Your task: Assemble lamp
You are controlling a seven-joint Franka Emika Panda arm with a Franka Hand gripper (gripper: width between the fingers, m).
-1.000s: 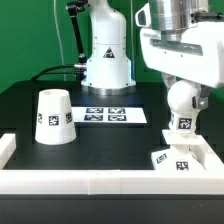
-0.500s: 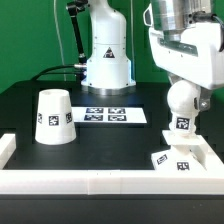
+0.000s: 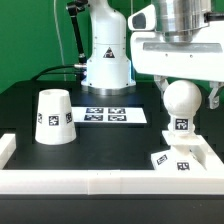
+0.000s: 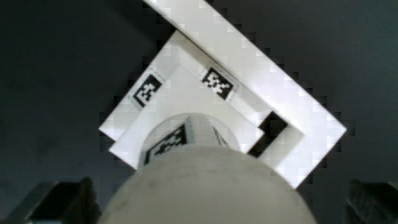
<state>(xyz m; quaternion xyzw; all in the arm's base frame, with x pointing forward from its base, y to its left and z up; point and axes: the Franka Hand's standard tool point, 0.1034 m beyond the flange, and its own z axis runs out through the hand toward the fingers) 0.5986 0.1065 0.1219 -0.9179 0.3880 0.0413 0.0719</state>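
Note:
The ball-shaped bulb (image 3: 181, 98) stands upright with its tagged neck (image 3: 180, 125) in the blocky base (image 3: 175, 160) at the exterior view's right, near the front rail. My gripper (image 3: 186, 92) hangs straight over it, jaws open, with fingers (image 3: 213, 95) on either side of the ball and apart from it. In the wrist view the bulb (image 4: 205, 185) fills the foreground, the base (image 4: 222, 95) lies beneath it, and my gripper (image 4: 214, 205) straddles it with a gap on each side. The cone shade (image 3: 53, 117) stands alone at the left.
The marker board (image 3: 110, 115) lies mid-table behind the bulb. White border rails run along the front (image 3: 90, 182) and at the left corner (image 3: 7, 148). The arm's white pedestal (image 3: 107, 60) stands at the back.
My hand has turned about its vertical axis above the bulb and now faces the camera squarely. The bulb has turned a little on the base, its tag shifting left.

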